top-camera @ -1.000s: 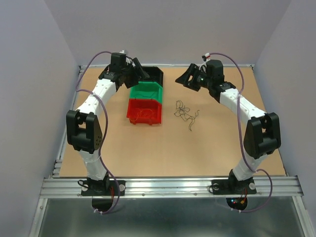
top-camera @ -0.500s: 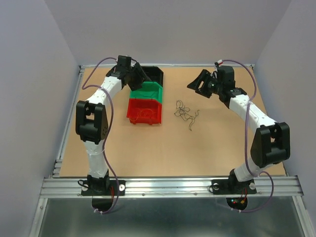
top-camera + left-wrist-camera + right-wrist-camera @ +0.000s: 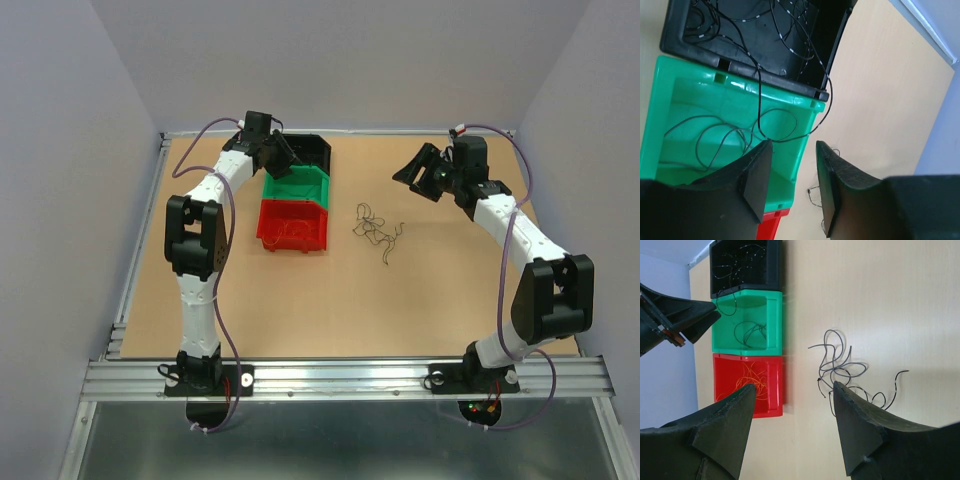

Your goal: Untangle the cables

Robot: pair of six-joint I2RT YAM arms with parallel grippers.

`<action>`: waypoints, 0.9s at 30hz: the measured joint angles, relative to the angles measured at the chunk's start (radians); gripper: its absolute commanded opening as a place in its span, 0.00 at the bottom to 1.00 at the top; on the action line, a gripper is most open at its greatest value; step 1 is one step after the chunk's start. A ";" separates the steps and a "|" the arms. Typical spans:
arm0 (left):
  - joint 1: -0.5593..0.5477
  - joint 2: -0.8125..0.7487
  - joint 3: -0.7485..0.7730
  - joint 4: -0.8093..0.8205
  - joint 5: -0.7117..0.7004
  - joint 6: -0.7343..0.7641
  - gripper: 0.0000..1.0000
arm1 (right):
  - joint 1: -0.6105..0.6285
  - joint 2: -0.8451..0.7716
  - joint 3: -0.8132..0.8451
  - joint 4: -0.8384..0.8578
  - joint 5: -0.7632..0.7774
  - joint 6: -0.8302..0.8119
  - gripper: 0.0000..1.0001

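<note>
Left gripper (image 3: 794,150): jaws stand partly spread, with nothing between the pads. I see green plastic and table through the gap. It hangs above the far end of the green bin (image 3: 660,100). From above, the left gripper (image 3: 283,152) is black against the black bin (image 3: 318,150), so I cannot read its jaws in that view.

Right gripper (image 3: 794,390): jaws are spread wide and hold nothing. It hovers well above the table (image 3: 300,300) towards the far right, tilted to face the bins.

The cables (image 3: 845,372) lie loose on the bare table, just right of the bin row and apart from it. Both grippers are well clear of them. The strands look dark grey, and I cannot make out any green or red in them. In the left wrist view only a scrap of them shows low between the fingers.

The bins stand in a row, touching: black farthest, then green, then the red bin (image 3: 775,390).
- Black wires (image 3: 755,30) lie in the black bin. One strand crosses its rim into the green bin and loops out past the corner.
- Orange wires (image 3: 747,380) lie in the red bin, partly hidden behind my right finger.
- In the left wrist view the red bin is cut to a sliver at the bottom edge
</note>
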 measured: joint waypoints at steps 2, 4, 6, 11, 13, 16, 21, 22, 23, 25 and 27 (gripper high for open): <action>0.000 0.024 0.023 0.000 -0.007 0.001 0.48 | 0.000 0.000 0.000 -0.001 0.000 -0.002 0.68; 0.001 0.055 0.059 -0.004 -0.011 0.003 0.47 | -0.002 0.000 0.000 -0.002 0.000 -0.002 0.68; 0.002 0.084 0.090 -0.010 -0.015 0.007 0.47 | -0.004 -0.002 -0.001 -0.006 0.000 -0.002 0.68; 0.002 0.116 0.134 -0.037 -0.032 0.011 0.51 | -0.010 -0.006 -0.005 -0.008 0.000 -0.002 0.68; 0.002 0.117 0.140 -0.042 -0.042 0.015 0.56 | -0.011 -0.012 -0.013 -0.007 0.000 -0.002 0.68; 0.002 0.117 0.146 -0.044 -0.050 0.022 0.60 | -0.012 -0.017 -0.018 -0.014 0.000 -0.002 0.68; 0.002 0.115 0.146 -0.046 -0.051 0.037 0.64 | -0.012 -0.018 -0.020 -0.014 -0.001 -0.002 0.68; 0.002 0.113 0.146 -0.046 -0.051 0.039 0.65 | -0.012 -0.018 -0.023 -0.013 -0.002 -0.002 0.68; 0.002 0.107 0.145 -0.048 -0.051 0.042 0.66 | -0.012 -0.021 -0.029 -0.013 -0.003 -0.002 0.68; 0.002 0.087 0.138 -0.052 -0.054 0.048 0.69 | -0.012 -0.022 -0.034 -0.019 -0.005 -0.003 0.68; 0.002 0.050 0.117 -0.055 -0.057 0.053 0.72 | -0.012 -0.022 -0.034 -0.021 -0.009 -0.005 0.68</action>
